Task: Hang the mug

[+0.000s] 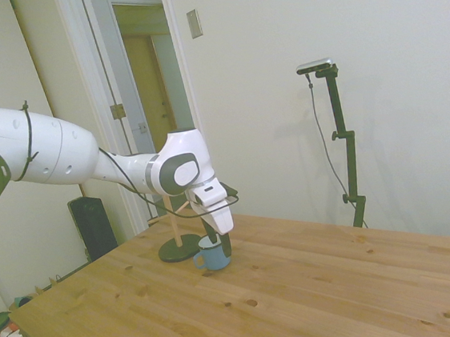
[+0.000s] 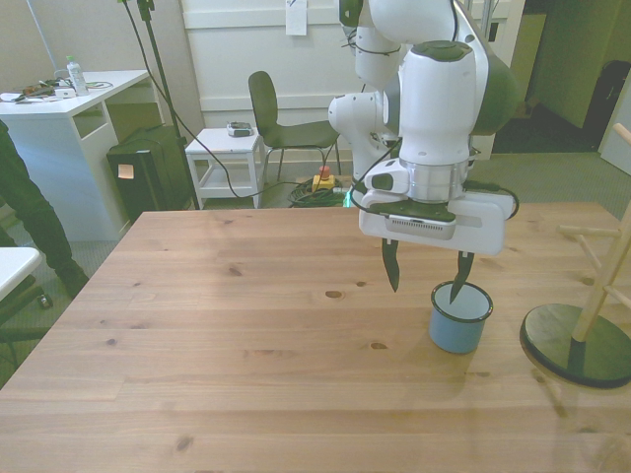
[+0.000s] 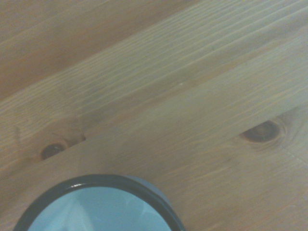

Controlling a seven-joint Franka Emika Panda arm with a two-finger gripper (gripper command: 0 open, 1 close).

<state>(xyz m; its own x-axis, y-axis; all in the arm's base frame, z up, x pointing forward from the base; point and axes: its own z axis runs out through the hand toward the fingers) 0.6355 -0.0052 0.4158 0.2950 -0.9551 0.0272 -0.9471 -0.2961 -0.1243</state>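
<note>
The light-blue mug (image 2: 459,317) stands upright on the wooden table (image 2: 246,325), white inside, near the front view's right. In the side view the mug (image 1: 212,255) shows its loop handle on the left. My gripper (image 2: 426,278) hangs open just above it. One dark finger (image 2: 460,276) reaches the mug's rim, and the other sits off to the front view's left over bare wood. The gripper (image 1: 225,245) holds nothing. The wrist view catches part of the mug's dark rim (image 3: 120,181) from above. A wooden mug stand (image 2: 603,291) with pegs rises beside the mug.
The stand's dark round base (image 2: 577,343) sits close to the mug at the table's edge on the front view's right; the stand's base (image 1: 179,248) is just behind the mug in the side view. A person's dark-clad leg (image 2: 22,207) is beyond the table's left side.
</note>
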